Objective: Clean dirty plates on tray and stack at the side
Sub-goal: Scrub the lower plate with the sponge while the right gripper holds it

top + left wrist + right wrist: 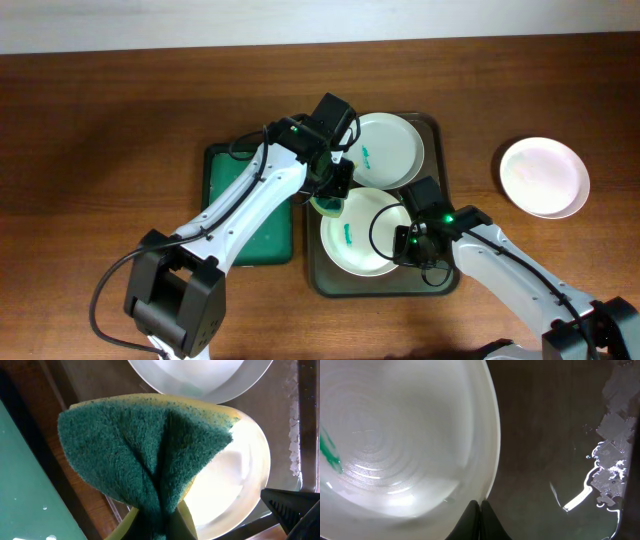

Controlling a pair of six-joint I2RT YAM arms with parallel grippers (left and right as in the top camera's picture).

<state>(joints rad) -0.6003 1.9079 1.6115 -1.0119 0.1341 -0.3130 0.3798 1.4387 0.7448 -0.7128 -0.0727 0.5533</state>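
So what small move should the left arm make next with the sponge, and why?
Probably lower the folded green scouring sponge onto the teal smear on the nearer round white plate and wipe. The sponge hangs over that plate's rim, the smear is not yet wiped, and the right fingers pinch the opposite rim, steadying the plate on the dark metal tray.

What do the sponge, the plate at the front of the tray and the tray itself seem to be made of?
Sponge: yellow foam under a fuzzy green scouring layer, matte, folding softly. Plate: glossy white with fine concentric rings, probably plastic, possibly glazed ceramic. Tray: dark, dull sheen with wet glints, likely metal, maybe coated.
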